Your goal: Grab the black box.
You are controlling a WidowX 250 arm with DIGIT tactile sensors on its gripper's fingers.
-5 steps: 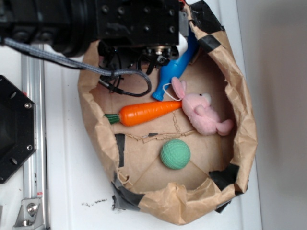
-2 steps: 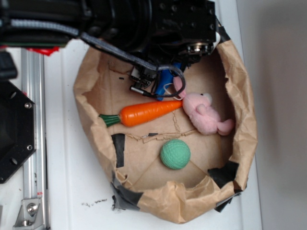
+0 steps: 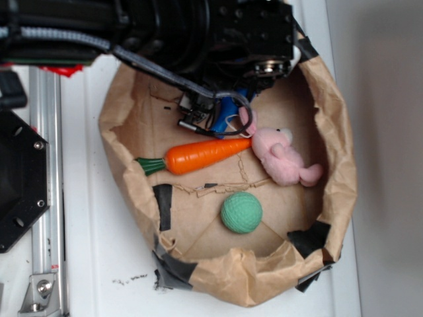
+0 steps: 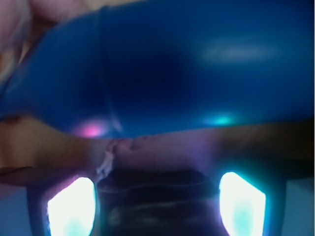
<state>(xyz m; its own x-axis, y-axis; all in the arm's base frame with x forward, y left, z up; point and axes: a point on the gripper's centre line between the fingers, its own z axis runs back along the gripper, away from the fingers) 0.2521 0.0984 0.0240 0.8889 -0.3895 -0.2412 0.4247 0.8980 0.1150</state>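
The paper bag (image 3: pixel 334 132) is overhung by the arm; the gripper is open. Near its far rim, a dark rounded form (image 4: pixel 157 204), presumably the black box, is seen below the blue toy (image 4: pixel 162 64); glossy and probably slippery, it is best taken across flat opposite sides.

You find no readable text, label, brand, number or sign in either view. The small dark specks on the white desk (image 3: pixel 129 280) near the lower edge of the exterior view are too small to resolve as characters. The red strip (image 3: pixel 63 69) below the arm at the upper left shows no legible marking. The wrist view is blurred and carries no lettering.
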